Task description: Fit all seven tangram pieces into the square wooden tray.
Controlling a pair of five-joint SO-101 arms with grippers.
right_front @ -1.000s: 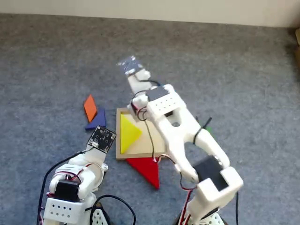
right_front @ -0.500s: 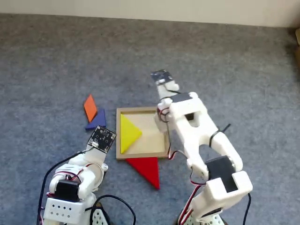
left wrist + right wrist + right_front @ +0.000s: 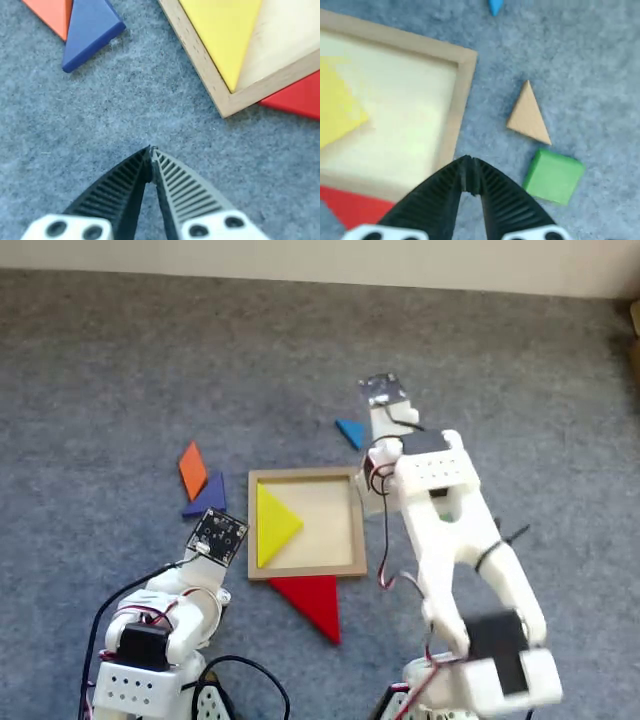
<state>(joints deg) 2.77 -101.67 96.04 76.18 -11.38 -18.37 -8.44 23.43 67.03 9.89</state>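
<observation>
swung away from the tray's far corner, the right arm now reaches along the tray's [image 3: 305,474] right-arm side, uncovering a small blue triangle [image 3: 351,431] beyond that corner. the right gripper [image 3: 469,162] hangs just outside the rim, ribbed black jaws pressed together on nothing, probably lining up for the tan triangle [image 3: 527,116] or green square [image 3: 553,176] near it. the left gripper [image 3: 151,150] sits off the tray's near corner, jaws likewise together and empty.

the yellow triangle [image 3: 272,523] lies in the tray, long edge against one wall, which leaves room. the red triangle [image 3: 315,600] touches the near rim. these are flat, sharp-cornered painted pieces on fuzzy grey felt.
</observation>
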